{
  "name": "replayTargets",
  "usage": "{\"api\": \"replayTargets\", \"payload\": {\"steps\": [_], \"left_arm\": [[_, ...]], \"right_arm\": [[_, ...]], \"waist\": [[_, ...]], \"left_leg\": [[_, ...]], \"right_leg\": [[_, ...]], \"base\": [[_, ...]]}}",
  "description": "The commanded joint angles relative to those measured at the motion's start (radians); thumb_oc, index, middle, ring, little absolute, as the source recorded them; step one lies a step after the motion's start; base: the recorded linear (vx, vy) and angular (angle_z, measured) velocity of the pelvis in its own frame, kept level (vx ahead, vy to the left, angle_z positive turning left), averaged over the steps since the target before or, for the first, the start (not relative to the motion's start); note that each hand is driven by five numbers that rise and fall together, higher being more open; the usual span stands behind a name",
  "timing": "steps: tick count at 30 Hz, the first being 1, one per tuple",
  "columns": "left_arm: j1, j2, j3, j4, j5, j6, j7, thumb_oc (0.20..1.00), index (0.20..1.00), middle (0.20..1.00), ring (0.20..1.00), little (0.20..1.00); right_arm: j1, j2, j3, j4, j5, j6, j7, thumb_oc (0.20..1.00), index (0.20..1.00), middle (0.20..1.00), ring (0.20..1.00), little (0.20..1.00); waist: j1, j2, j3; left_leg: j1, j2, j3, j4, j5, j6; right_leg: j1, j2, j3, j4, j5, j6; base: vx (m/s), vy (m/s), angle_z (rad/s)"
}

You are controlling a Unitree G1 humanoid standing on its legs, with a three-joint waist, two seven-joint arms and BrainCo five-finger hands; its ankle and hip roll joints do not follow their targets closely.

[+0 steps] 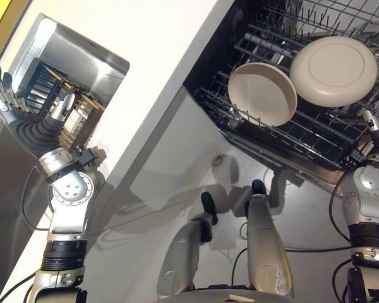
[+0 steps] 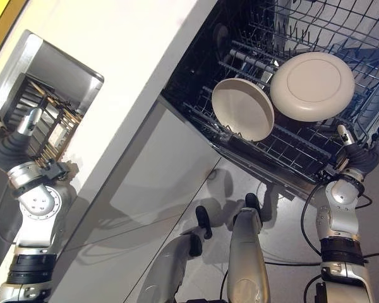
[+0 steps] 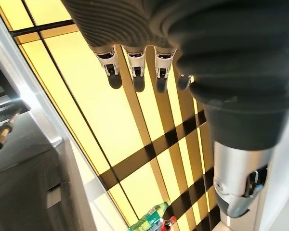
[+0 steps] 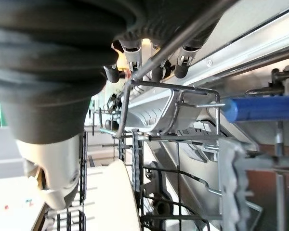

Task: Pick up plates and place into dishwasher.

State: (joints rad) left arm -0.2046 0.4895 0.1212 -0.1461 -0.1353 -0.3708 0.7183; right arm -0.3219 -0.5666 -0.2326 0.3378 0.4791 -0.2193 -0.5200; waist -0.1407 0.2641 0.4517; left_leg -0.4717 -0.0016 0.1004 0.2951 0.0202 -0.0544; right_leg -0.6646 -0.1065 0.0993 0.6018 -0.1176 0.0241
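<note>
Two cream plates stand in the black wire rack (image 1: 284, 136) of the open dishwasher: a deep one (image 1: 262, 93) showing its hollow side and, to its right, a flat one (image 1: 333, 71) showing its underside. They appear again as the deep plate (image 2: 242, 108) and the flat plate (image 2: 312, 86). My right hand (image 2: 360, 158) is at the rack's near right corner, open and empty; its fingers (image 4: 154, 62) rest against a rack wire, with a plate rim (image 4: 115, 192) below. My left hand (image 1: 19, 113) is raised by the sink, open and empty, fingers (image 3: 135, 72) straight.
A steel sink (image 1: 82, 57) with a dish rack (image 1: 57, 101) is set in the white counter (image 1: 158, 63) on the left. The counter's white front panel (image 1: 170, 164) runs between the sink and the dishwasher. A blue-handled utensil (image 4: 260, 108) lies in the rack.
</note>
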Motion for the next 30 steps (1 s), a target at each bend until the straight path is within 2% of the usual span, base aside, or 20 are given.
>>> {"api": "replayTargets", "payload": {"steps": [1, 9, 19, 24, 30], "left_arm": [[-0.014, -0.027, -0.072, 0.03, 0.026, 0.014, 0.027, 1.0, 1.0, 1.0, 1.0, 1.0], [-0.032, -0.024, -0.094, 0.028, 0.043, 0.023, 0.032, 1.0, 1.0, 1.0, 1.0, 1.0], [-0.034, -0.022, -0.1, 0.033, 0.038, 0.023, 0.037, 1.0, 1.0, 1.0, 1.0, 1.0], [-0.025, -0.017, -0.096, 0.032, 0.022, 0.017, 0.033, 1.0, 1.0, 1.0, 1.0, 1.0], [-0.027, -0.007, -0.096, 0.034, 0.016, 0.017, 0.031, 1.0, 1.0, 1.0, 1.0, 1.0]], "right_arm": [[-0.124, 0.066, 0.143, 0.03, 0.018, 0.01, 0.1, 1.0, 1.0, 1.0, 1.0, 1.0], [-0.194, 0.129, 0.24, 0.042, 0.037, 0.014, 0.186, 1.0, 1.0, 1.0, 1.0, 1.0], [-0.273, 0.176, 0.314, -0.015, 0.019, 0.026, 0.174, 1.0, 1.0, 1.0, 1.0, 1.0], [-0.314, 0.188, 0.33, -0.037, 0.007, 0.036, 0.161, 1.0, 1.0, 1.0, 1.0, 1.0], [-0.381, 0.191, 0.352, -0.035, -0.005, 0.03, 0.141, 1.0, 1.0, 1.0, 1.0, 1.0]], "waist": [[0.021, -0.03, 0.068], [0.064, -0.041, 0.068], [0.107, -0.051, 0.068], [0.131, -0.057, 0.068], [0.177, -0.068, 0.068]], "left_leg": [[-0.092, -0.026, -0.046, 0.227, -0.049, 0.036], [-0.154, -0.044, -0.072, 0.242, -0.069, 0.053], [-0.159, -0.064, -0.082, 0.237, -0.09, 0.064], [-0.151, -0.078, -0.092, 0.211, -0.071, 0.069], [-0.139, -0.091, -0.106, 0.198, -0.073, 0.077]], "right_leg": [[0.031, -0.031, 0.033, -0.15, 0.128, -0.008], [-0.017, -0.036, 0.017, -0.141, 0.143, -0.003], [-0.007, -0.049, 0.001, -0.155, 0.151, 0.008], [0.01, -0.062, -0.011, -0.187, 0.175, 0.016], [0.041, -0.08, -0.042, -0.201, 0.172, 0.026]], "base": [[-0.01, -0.047, 0.04], [0.0, -0.008, -0.04], [0.03, 0.073, -0.06], [0.02, 0.098, 0.06], [0.01, 0.079, 0.11]]}}
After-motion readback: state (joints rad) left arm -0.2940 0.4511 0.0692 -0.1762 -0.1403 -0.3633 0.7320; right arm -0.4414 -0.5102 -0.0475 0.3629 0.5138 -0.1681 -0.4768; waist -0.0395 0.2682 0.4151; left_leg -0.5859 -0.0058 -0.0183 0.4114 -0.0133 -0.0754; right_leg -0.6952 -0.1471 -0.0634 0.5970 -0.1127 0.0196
